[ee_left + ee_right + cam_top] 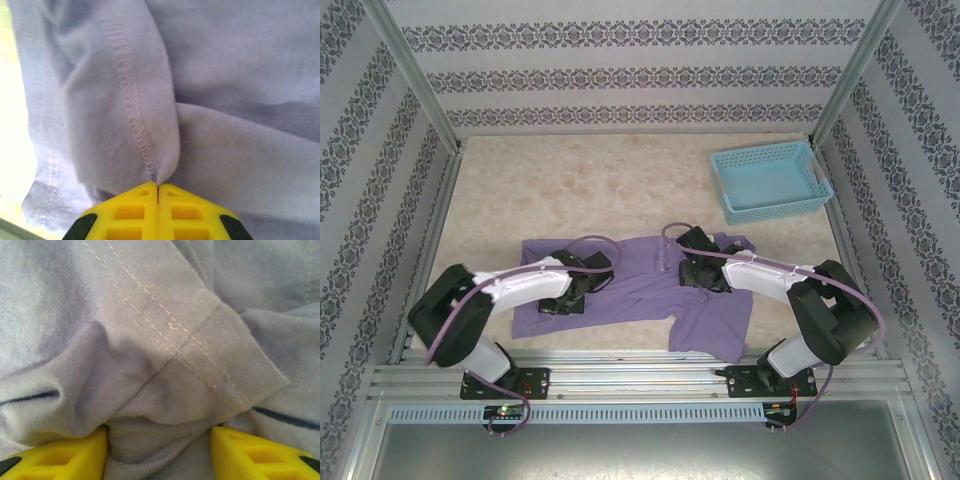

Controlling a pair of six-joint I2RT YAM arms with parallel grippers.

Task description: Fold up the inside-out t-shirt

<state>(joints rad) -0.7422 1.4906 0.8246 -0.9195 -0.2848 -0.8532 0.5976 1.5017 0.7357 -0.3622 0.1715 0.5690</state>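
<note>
Centrally, inside-out t-shirt lies rumpled across near half of table. Lavender-purple, seams and stitching exposed (overlock ridge plain in left wrist view), one flap reaching toward near edge on right. Left gripper closed tight, pinching seamed fold. Right gripper fingers apart, bunched hem cloth filling gap; clamped or not, cannot tell. Light blue basket far right, narrowly clear of shirt.
</note>
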